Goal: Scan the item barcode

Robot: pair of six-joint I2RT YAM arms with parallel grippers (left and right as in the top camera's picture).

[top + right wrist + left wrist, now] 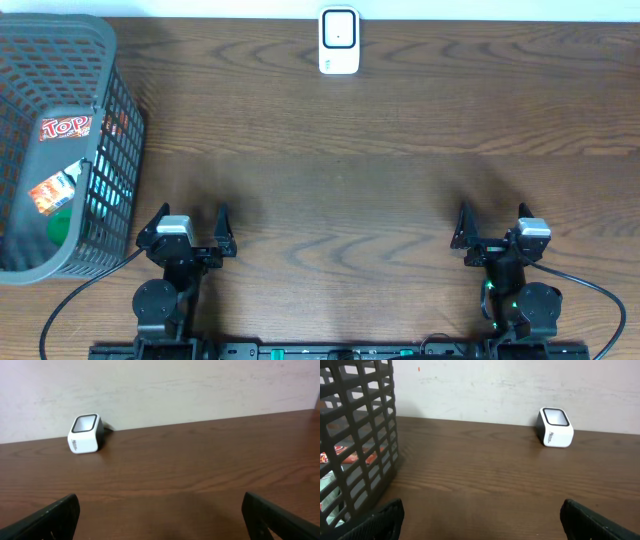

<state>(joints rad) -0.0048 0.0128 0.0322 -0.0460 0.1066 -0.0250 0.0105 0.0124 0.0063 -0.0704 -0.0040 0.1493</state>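
A white barcode scanner [339, 41] with a dark window stands at the table's far edge, centre; it also shows in the left wrist view [555, 427] and the right wrist view [84, 434]. Packaged items lie inside the grey basket [112, 90] at the left: a red "Top" pack [65, 127], an orange-and-white packet [52, 192] and something green [60, 226]. My left gripper [190, 221] rests near the front edge beside the basket, open and empty. My right gripper [493, 222] sits at the front right, open and empty too.
The basket wall [357, 445] fills the left of the left wrist view, close to the left finger. Brown wooden table [350, 180] stretches between the grippers and the scanner. A pale wall [175, 385] backs the table.
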